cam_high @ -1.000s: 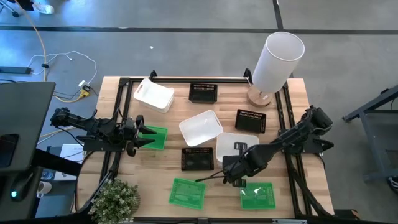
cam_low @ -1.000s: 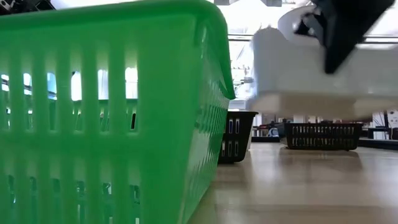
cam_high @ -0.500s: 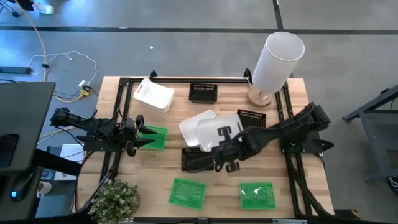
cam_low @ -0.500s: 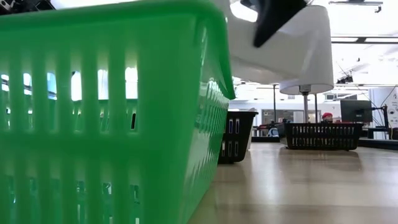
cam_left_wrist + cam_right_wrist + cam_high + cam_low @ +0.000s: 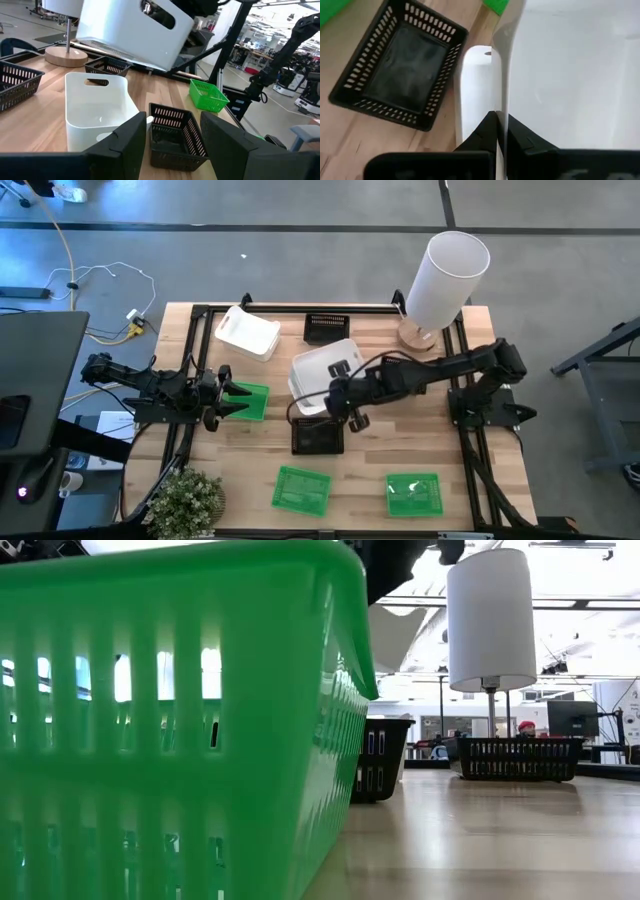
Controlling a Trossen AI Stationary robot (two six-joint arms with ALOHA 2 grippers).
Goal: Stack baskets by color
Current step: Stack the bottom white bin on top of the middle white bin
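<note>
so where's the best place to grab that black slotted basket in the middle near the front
Probably one of its thin top rims. The black slotted plastic basket sits upright and open-topped on the wooden table, so come straight down from above, one jaw inside a wall and one outside. Its front rim looks clearest: the white plastic basket held by the right gripper hangs beyond its far side.

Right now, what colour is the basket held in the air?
White basket; the left wrist view shows it best.

Bright even light, near green basket (image 5: 180,720) blurry (low view).
</note>
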